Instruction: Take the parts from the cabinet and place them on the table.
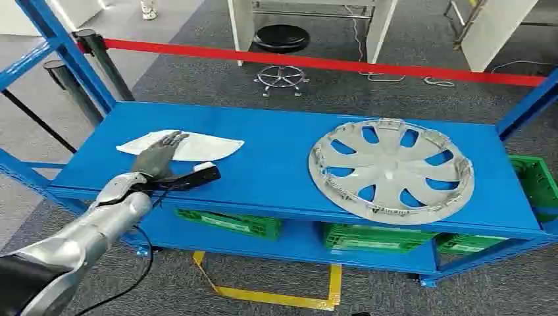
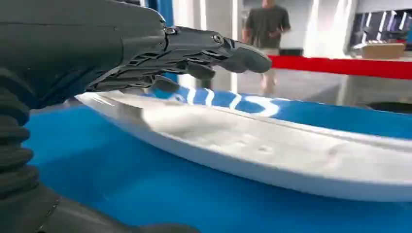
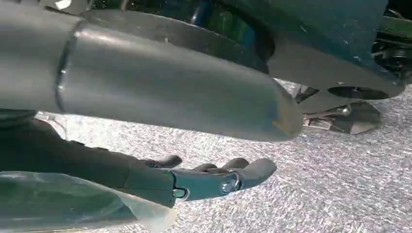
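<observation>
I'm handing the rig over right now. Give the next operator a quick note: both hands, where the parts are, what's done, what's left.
Left hand: stretched out over the near end of the white curved part on the blue shelf top, fingers extended just above it, nothing gripped yet.
Right hand: hanging low over the grey carpet, fingers loosely apart, holding nothing.
Parts: the white part lies flat at the shelf's left; the silver wheel cover lies flat at its right. Green crates sit on the lower shelf.
Done: no part lifted so far.
Left: grip the white part, carry it to the table, then fetch the wheel cover.
</observation>
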`<state>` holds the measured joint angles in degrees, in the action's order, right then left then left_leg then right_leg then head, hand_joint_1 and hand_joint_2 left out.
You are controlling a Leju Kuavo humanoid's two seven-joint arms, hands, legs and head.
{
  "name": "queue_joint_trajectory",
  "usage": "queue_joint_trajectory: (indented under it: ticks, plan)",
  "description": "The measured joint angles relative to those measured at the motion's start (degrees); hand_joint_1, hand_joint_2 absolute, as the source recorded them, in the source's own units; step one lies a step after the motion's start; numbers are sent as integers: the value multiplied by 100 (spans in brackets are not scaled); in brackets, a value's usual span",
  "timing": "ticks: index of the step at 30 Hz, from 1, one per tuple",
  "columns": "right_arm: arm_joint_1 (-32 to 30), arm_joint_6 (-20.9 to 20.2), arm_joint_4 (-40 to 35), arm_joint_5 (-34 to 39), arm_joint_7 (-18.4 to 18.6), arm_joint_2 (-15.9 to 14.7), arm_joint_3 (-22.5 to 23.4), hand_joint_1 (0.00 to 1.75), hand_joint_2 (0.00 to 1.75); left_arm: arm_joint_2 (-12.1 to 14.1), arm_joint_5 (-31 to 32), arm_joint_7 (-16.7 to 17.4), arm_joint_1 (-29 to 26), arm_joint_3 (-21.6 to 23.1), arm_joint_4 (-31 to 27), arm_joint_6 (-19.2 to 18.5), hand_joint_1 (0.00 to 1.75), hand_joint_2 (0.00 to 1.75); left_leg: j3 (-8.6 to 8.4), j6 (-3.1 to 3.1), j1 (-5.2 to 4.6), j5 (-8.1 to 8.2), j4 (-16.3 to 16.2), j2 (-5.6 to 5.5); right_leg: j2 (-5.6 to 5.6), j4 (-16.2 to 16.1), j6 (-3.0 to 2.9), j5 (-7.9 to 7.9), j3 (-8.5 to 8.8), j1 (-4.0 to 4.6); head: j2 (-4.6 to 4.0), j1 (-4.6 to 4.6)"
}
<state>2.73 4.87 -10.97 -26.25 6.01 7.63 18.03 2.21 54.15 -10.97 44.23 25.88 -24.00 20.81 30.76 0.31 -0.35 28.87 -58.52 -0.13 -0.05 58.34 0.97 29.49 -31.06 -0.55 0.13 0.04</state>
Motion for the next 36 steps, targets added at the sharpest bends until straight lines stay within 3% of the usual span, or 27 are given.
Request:
queue_joint_trajectory:
  ticks: [5, 9, 14, 21, 28, 36]
  plan:
    - [0, 31, 0, -37, 39, 20, 7, 0, 0, 0, 539, 378, 2, 218, 87, 498, 0, 175, 0, 0, 0, 0, 0, 0, 1, 0, 0, 0, 0, 0, 0, 0]
    - [1, 35, 0, -83, 44, 50, 46, 0, 0, 20, 1090, 775, 1, 317, 144, 1161, 0, 175, 0, 0, 0, 0, 0, 0, 1, 0, 0, 0, 0, 0, 0, 0]
    - [1, 44, 0, -111, 44, 70, 57, 0, 0, 33, 1382, 876, -2, 373, 186, 1519, 0, 175, 0, 0, 0, 0, 0, 0, 0, 0, 0, 0, 0, 0, 0, 0]
    - [0, 55, 0, -98, 48, 94, 70, 0, 0, 15, 1522, 974, -1, 415, 221, 1519, 0, 175, -1, 0, 0, 0, 0, 0, 1, 0, 0, 0, -2, 0, 0, 0]
    - [0, 74, 0, 85, -50, 96, 313, 0, 0, -291, 1746, 1158, 29, 419, 267, 1346, 0, 175, 1, 0, -4, 0, -1, 0, 7, 0, 0, 0, -1, -3, 0, 0]
    - [-7, 13, 9, 170, 94, 96, 487, 0, 0, -701, 2124, 1237, 201, 590, 336, 707, 0, 175, 1, 1, -4, 0, -3, -1, 1, -1, 1, -1, -2, -4, 0, 0]
